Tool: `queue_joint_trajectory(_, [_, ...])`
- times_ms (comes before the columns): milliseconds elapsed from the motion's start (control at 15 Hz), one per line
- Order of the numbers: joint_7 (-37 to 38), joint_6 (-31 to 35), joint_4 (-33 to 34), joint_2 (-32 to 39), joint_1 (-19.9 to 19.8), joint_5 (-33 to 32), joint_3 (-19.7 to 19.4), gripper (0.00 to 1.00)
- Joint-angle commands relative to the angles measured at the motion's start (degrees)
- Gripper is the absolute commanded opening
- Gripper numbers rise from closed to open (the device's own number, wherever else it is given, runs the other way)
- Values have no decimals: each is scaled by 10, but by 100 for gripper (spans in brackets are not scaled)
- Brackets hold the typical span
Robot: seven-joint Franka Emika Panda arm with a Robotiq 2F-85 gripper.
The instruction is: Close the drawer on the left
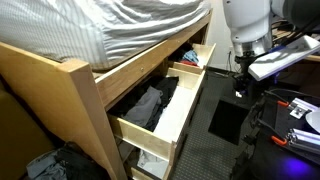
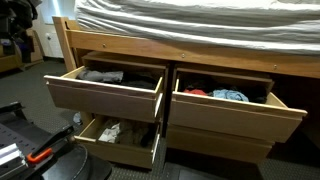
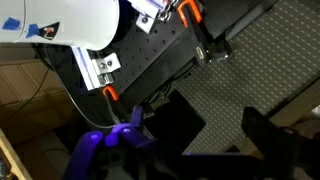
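The drawer [image 2: 105, 100] is the upper left pale-wood one under the bed. It stands pulled out, with dark grey and black clothes [image 2: 108, 76] inside. In an exterior view its flat front [image 1: 188, 112] points toward the robot. My gripper [image 1: 243, 68] hangs from the white arm above the floor, well clear of the drawer front and touching nothing. In the wrist view its two dark fingers [image 3: 215, 135] are spread apart with only floor between them. The drawer shows at the right edge of the wrist view.
Below it a drawer of white socks [image 2: 120, 135] is open, and beside it a drawer of mixed small items [image 2: 235, 100] is open. A black mat [image 1: 225, 120] lies on the floor. The robot base with orange clamps [image 3: 190, 15] and equipment [image 1: 295, 115] stand nearby.
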Motion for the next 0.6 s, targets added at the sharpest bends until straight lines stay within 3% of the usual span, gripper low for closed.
queue_joint_trajectory(0, [69, -11, 8, 13, 1, -21, -13, 100])
queue_joint_trajectory(67, [40, -4, 0, 3, 7, -12, -14, 100])
queue_joint_trajectory(267, [46, -4, 0, 3, 8, -13, -14, 100])
queue_joint_trajectory(400, [25, 113, -24, 23, 7, 41, -22, 100])
queue_joint_trajectory(533, [15, 183, -33, 62, 8, 81, -23, 100])
